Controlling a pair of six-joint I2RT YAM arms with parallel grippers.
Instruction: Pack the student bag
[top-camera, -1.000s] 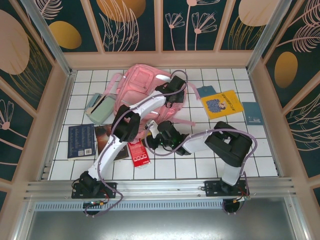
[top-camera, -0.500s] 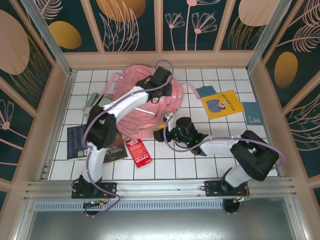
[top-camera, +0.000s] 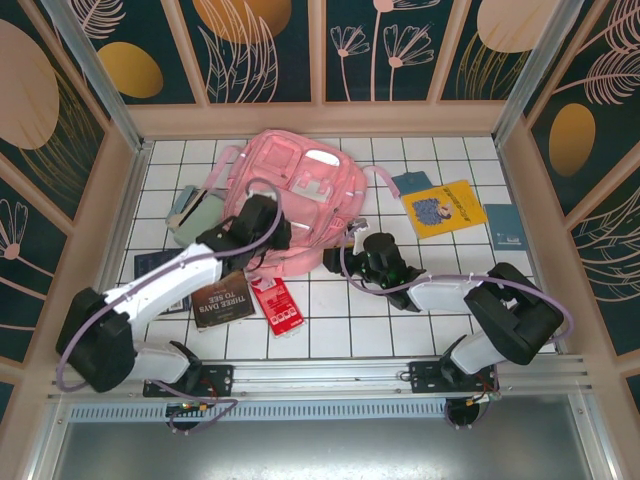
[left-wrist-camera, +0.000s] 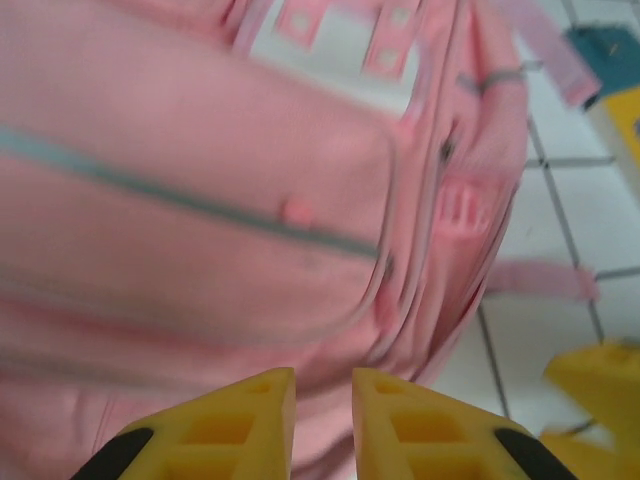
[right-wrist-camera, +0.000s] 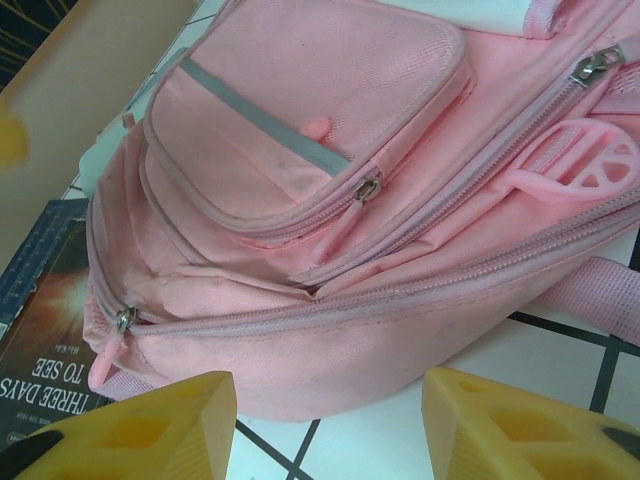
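While the student bag (top-camera: 300, 190) is lying on the tiled surface (top-camera: 325, 330), left fingers (left-wrist-camera: 240, 425) hovering slightly parted, right fingers (right-wrist-camera: 150, 425) half open, both empty

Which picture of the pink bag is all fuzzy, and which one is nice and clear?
Left wrist view: the student bag is smeared and fuzzy, though the left tool looks crisp. Right wrist view: sharp, zips plain to see. Top external view: clear, evenly lit.

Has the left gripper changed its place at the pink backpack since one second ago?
Yes. The left gripper went from the side of the pink backpack nearest the yellow book to its near left edge.
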